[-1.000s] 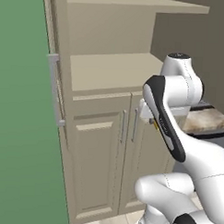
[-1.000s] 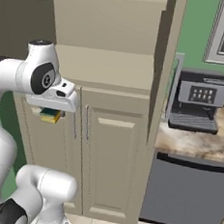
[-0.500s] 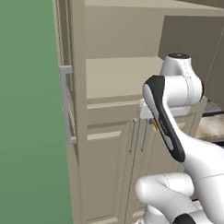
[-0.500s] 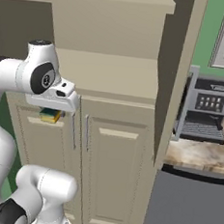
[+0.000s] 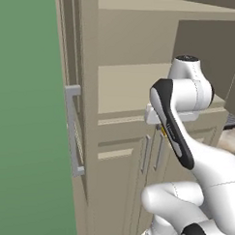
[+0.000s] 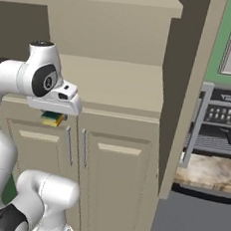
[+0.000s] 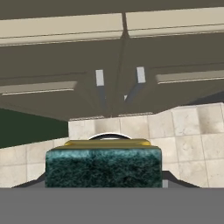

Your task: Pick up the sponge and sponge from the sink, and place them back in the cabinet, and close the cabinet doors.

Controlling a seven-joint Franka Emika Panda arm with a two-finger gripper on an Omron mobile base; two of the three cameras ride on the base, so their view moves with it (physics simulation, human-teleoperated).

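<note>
My gripper (image 6: 53, 116) points downward in front of the cabinet, just below its shelf edge, and is shut on a sponge (image 6: 52, 118). In the hand view the sponge (image 7: 103, 166) shows its dark green scrub face with a yellow strip along the top, held between my fingers with the gripper (image 7: 104, 178) around it. A sliver of the sponge's yellow (image 5: 163, 133) peeks out behind my forearm. The cabinet's beige inner shelf (image 6: 115, 87) (image 5: 133, 86) lies open. Both tall cabinet doors stand swung out: the left door (image 5: 80, 64) and the right door (image 6: 187, 94). The sink is out of view.
Shorter beige doors with small handles (image 6: 116, 177) (image 5: 147, 154) close the lower cabinet under my hand. A coffee machine (image 6: 219, 122) sits on a marbled counter (image 6: 207, 171) at right. A green wall (image 5: 28, 110) is at left. Pale floor tiles (image 7: 192, 131) lie below.
The whole picture has shifted and the cabinet looms larger, so the base has driven closer. My arm keeps the same pose with the sponge still gripped.
</note>
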